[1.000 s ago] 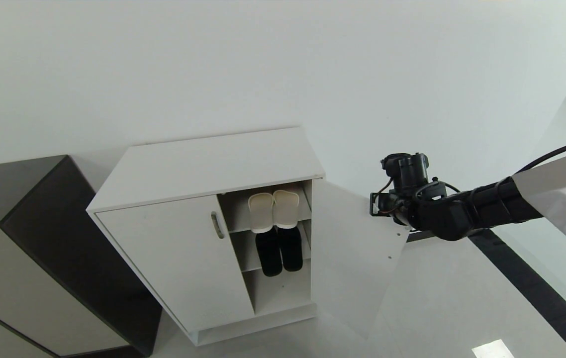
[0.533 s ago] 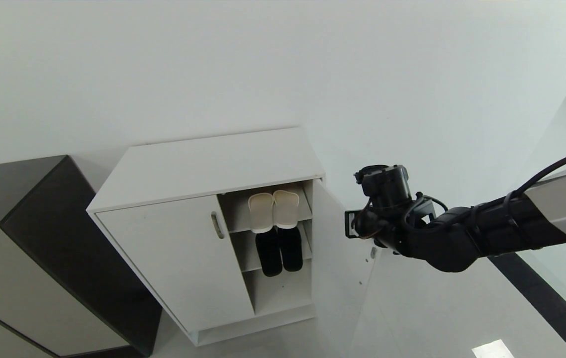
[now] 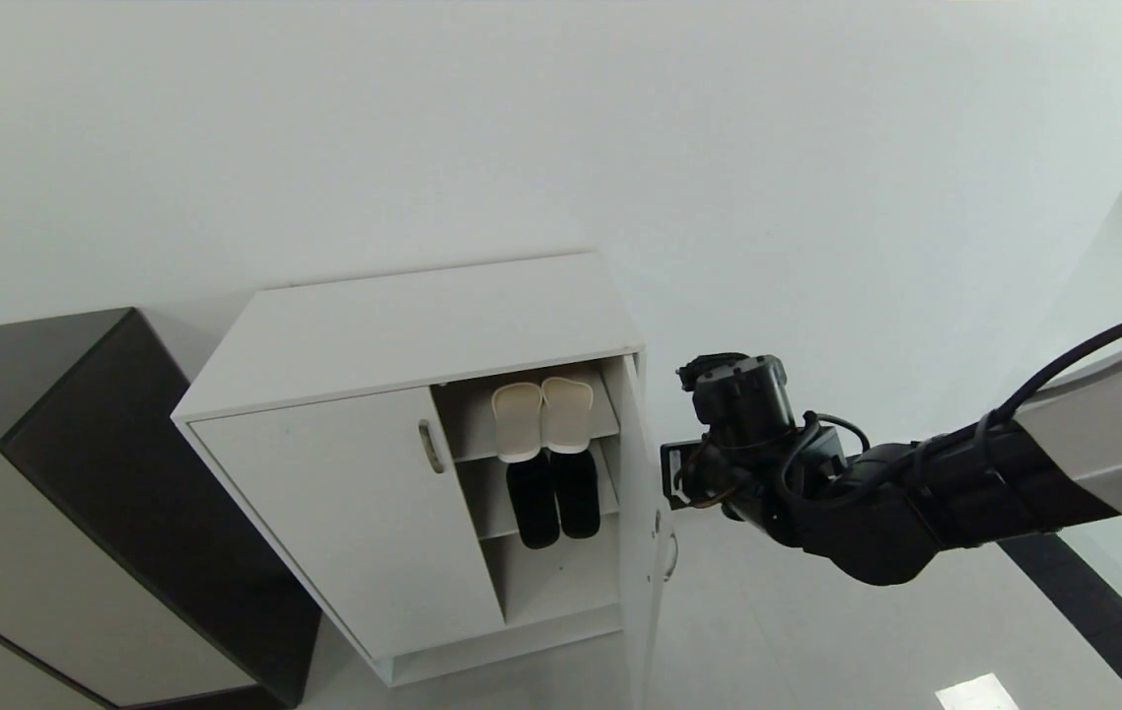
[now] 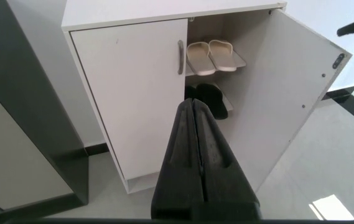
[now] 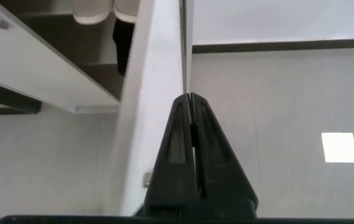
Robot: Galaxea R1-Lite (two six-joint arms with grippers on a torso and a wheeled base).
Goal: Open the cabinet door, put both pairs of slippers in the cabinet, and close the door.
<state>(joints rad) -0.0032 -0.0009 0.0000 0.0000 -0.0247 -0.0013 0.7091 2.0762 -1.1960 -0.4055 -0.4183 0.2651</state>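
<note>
The left end effector (image 4: 192,106) hangs well in front of the cabinet (image 3: 403,325), facing its closed door (image 3: 354,513); its two fingers are pressed flat together with nothing between them. Below it spreads the pale, glossy floor (image 3: 817,651) on which the cabinet stands. To the cabinet's right the floor carries a bright patch of light (image 3: 975,693) and a dark strip (image 3: 1093,602). The cabinet's open door (image 3: 642,552) stands swung out from its right side, almost edge-on in the head view, with a curved handle (image 3: 669,557) on its outer face. The right end effector (image 5: 192,99) is at that outer face, its fingers shut together and holding nothing. Whether the tips touch the panel or stop just short of it cannot be told, and in the head view they are hidden behind the wrist. Inside the cabinet's right half the white slippers (image 3: 541,414) lie side by side on the top shelf (image 3: 477,429). The black slippers (image 3: 553,498) lie on the shelf just below them, and the far ends of the black pair are hidden beneath the top shelf. A dark cabinet (image 3: 78,444) stands just beside the cabinet's left side, cut off at the frame edge. Behind the cabinet rises a plain white wall (image 3: 522,128).
</note>
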